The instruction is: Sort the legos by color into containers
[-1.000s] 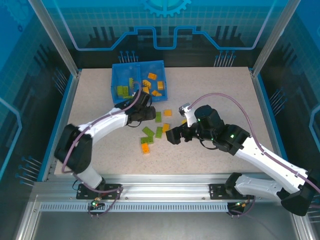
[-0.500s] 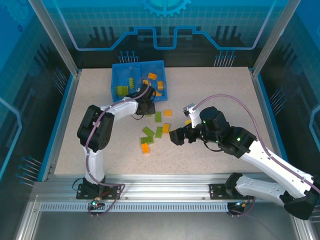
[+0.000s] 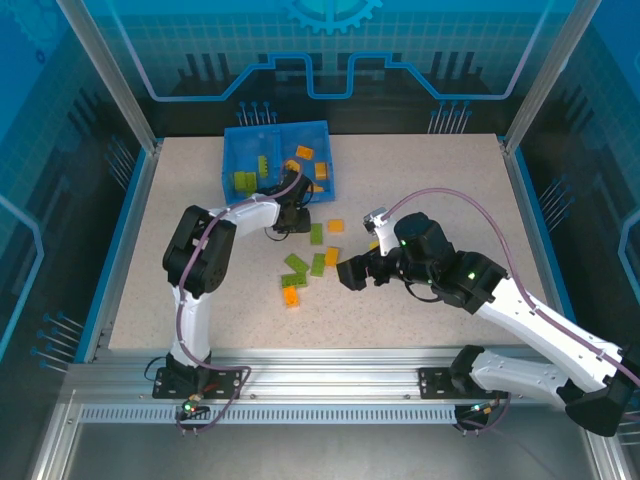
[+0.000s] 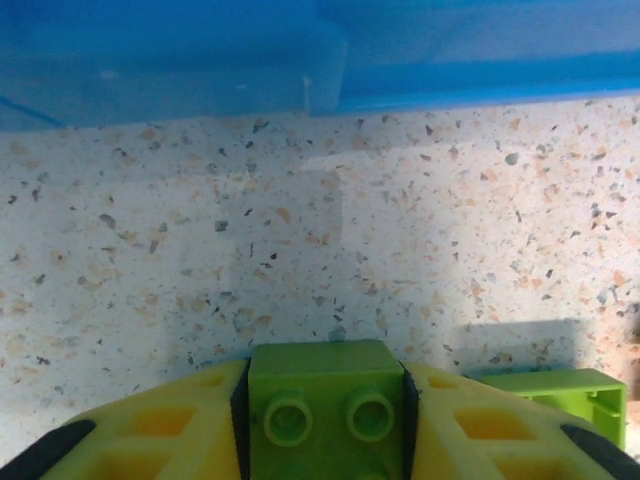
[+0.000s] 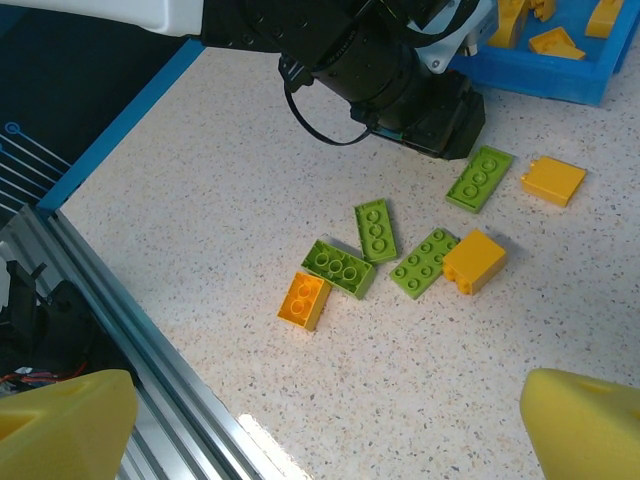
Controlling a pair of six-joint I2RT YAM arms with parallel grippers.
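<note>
Green lego (image 4: 320,385) sits clamped in the left gripper (image 4: 322,405); right gripper (image 5: 320,420) spread wide.

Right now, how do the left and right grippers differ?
The left gripper is shut on a green lego; the right gripper is open and empty. The left gripper is by the tray; the right gripper faces the loose legos. Both have yellow fingers.
</note>
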